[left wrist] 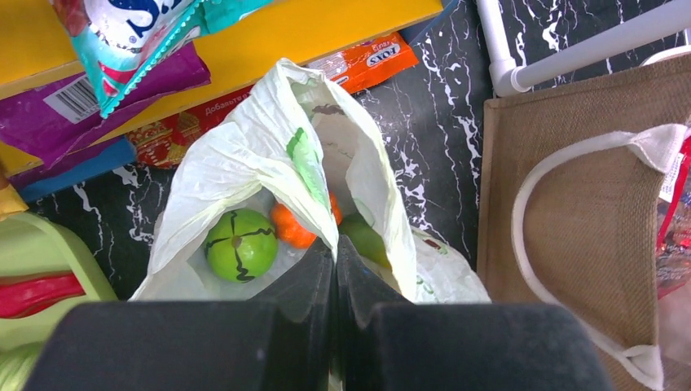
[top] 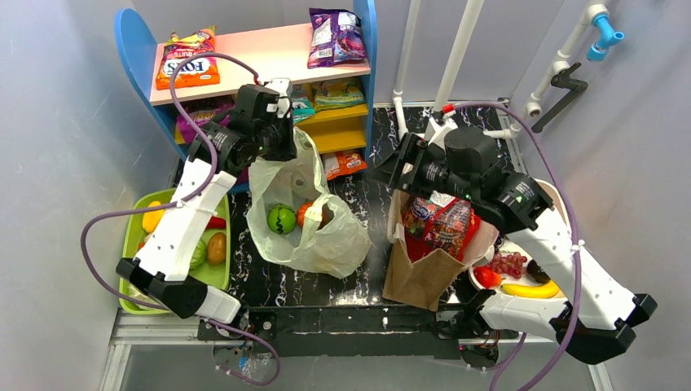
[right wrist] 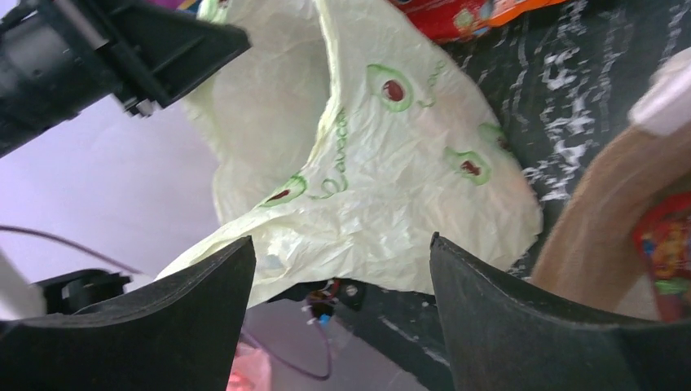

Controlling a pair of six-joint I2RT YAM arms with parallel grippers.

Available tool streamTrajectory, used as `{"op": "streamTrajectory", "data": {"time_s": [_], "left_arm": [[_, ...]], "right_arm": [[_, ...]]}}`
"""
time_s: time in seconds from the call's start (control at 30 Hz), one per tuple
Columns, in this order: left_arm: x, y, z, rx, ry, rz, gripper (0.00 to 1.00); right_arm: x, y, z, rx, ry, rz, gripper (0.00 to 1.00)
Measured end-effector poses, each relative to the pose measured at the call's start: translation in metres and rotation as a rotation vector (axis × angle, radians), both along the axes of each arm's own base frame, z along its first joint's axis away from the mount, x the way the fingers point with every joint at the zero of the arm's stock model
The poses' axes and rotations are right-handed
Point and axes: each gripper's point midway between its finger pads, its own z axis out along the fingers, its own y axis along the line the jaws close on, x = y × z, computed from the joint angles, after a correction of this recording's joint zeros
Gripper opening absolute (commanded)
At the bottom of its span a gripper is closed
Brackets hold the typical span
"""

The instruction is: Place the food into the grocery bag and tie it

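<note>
The pale-green grocery bag lies open in the middle of the black marbled table. Inside it I see a green round piece and an orange-red one. The left wrist view shows the bag, the green piece, the orange one and another greenish piece. My left gripper is shut on a fold of the bag's rim and holds it up at the bag's far side. My right gripper is open and empty, just right of the bag.
A green tray with more vegetables sits at the left. A brown bag full of snack packs stands right of the grocery bag. A white plate with fruit lies to the right of it. A snack shelf stands at the back.
</note>
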Motion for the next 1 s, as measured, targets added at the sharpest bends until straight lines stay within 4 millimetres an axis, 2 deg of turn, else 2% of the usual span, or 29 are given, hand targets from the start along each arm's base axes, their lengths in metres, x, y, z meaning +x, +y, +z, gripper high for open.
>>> {"op": "streamTrajectory", "data": {"time_s": [0.13, 0.33, 0.67, 0.8, 1.0], "left_arm": [[0.004, -0.004, -0.003, -0.013, 0.014, 0.015, 0.00], [0.008, -0.004, 0.001, -0.034, 0.002, 0.031, 0.00], [0.016, 0.008, 0.004, -0.048, -0.003, 0.066, 0.00], [0.018, 0.012, 0.005, -0.057, -0.004, 0.076, 0.00], [0.022, 0.016, 0.006, -0.073, -0.003, 0.085, 0.00]], "right_arm": [[-0.011, 0.020, 0.004, 0.067, 0.004, 0.055, 0.86], [-0.032, 0.066, 0.008, 0.075, -0.006, 0.174, 0.85], [-0.068, 0.095, 0.025, 0.143, -0.030, 0.257, 0.84], [-0.084, 0.115, 0.027, 0.149, -0.026, 0.309, 0.82], [-0.098, 0.133, 0.015, 0.126, -0.009, 0.348, 0.68]]}}
